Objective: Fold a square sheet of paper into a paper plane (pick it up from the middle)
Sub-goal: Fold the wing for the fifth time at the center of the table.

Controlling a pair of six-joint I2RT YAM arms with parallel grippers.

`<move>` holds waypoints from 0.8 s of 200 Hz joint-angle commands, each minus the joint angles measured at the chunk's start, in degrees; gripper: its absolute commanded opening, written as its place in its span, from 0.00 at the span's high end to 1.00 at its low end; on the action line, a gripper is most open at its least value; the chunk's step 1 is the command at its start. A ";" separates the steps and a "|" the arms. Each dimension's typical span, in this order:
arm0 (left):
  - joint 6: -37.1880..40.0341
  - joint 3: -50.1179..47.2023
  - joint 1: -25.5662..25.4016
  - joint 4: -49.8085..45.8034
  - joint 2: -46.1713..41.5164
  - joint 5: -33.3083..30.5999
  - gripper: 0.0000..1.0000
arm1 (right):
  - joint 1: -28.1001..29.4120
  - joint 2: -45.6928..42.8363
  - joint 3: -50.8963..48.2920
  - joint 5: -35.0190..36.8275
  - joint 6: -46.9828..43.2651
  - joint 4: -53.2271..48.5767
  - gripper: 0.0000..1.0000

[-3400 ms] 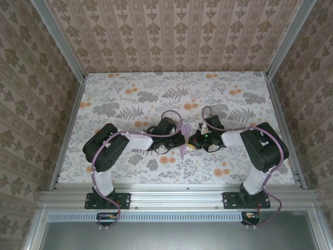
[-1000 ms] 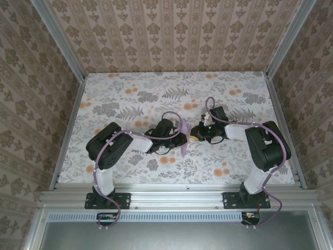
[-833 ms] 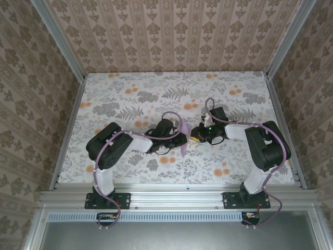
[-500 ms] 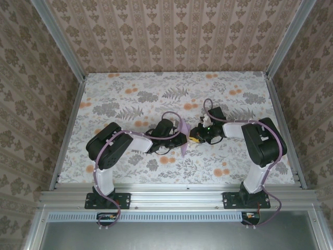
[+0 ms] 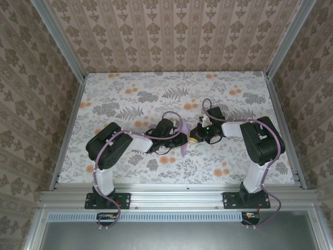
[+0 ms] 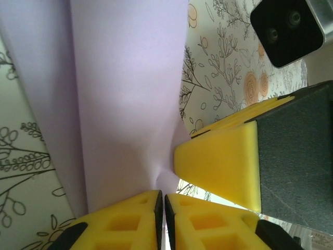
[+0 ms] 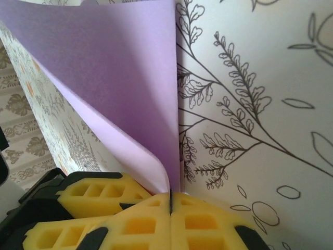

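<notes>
Well, from the top camera, my left gripper (image 5: pixel 177 137) and my right gripper (image 5: pixel 194 138) meet near the middle of the floral table (image 5: pixel 130 94), tips pointing at each other. The sheet of paper (image 5: pixel 183 136) shows as a narrow lavender strip between them, running from far to near (edge-on from up there, so I cannot tell how it is folded).

On my left wrist camera, the sheet of paper (image 6: pixel 125 88) spreads upward from my left gripper (image 6: pixel 161 219), with a long soft crease down its length. My two yellow pads (image 6: pixel 125 224) are pressed together with the paper pinched in the thin seam between them. One yellow finger (image 6: pixel 223 156) of my right gripper comes in from the right and touches the paper just beside that pinch, and the table's leaf print shows past the sheet's edge.

On my right wrist camera, my right gripper (image 7: pixel 170 213) is clamped too, pads meeting in a tight line. The sheet of paper (image 7: pixel 114 83) rises out of that seam, doubled over in a rounded fold, one layer curling left.
</notes>
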 commanded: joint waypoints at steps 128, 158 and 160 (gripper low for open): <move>9.32 4.13 -11.53 -39.09 -15.23 -23.09 0.55 | 1.21 1.47 1.48 0.23 -0.74 0.38 1.00; 9.28 5.03 -12.88 -37.92 -12.82 -23.23 0.60 | 1.53 1.51 1.87 0.34 -0.73 -0.03 1.00; 9.35 5.15 -12.99 -38.15 -12.65 -23.43 0.61 | 1.56 1.51 1.85 0.39 -0.80 -0.05 1.00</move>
